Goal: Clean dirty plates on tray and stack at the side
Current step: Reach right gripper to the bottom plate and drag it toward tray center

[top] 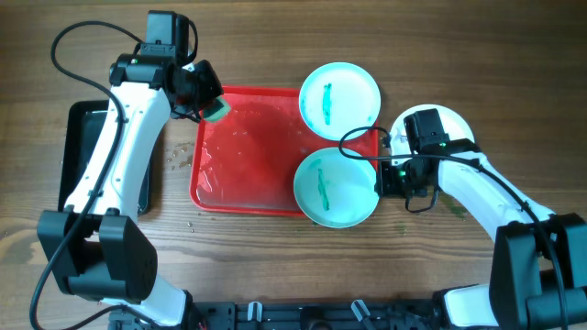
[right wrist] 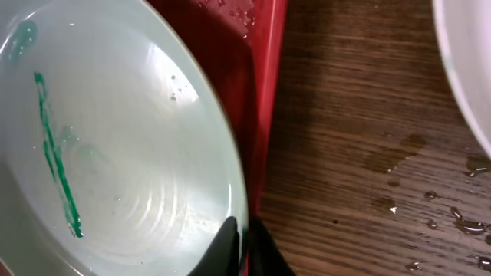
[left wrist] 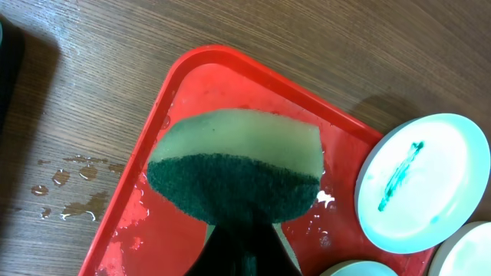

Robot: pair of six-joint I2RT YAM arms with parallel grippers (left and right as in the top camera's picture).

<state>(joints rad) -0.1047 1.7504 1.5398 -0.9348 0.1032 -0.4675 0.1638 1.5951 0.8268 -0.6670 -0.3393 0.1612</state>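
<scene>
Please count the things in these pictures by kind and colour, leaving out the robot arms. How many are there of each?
aqua plates: 2
white plate: 1
red tray: 1
black tray: 1
sponge: 1
Total: 6

The white plate point(top: 456, 118) lies mostly hidden under the right arm point(top: 481, 181).

The brown wooden table point(top: 275, 266) held a big red plastic tray point(top: 248, 165) in the middle, a smaller black tray point(top: 81, 137) on the left and a round white plate point(top: 456, 122) on the right.
</scene>
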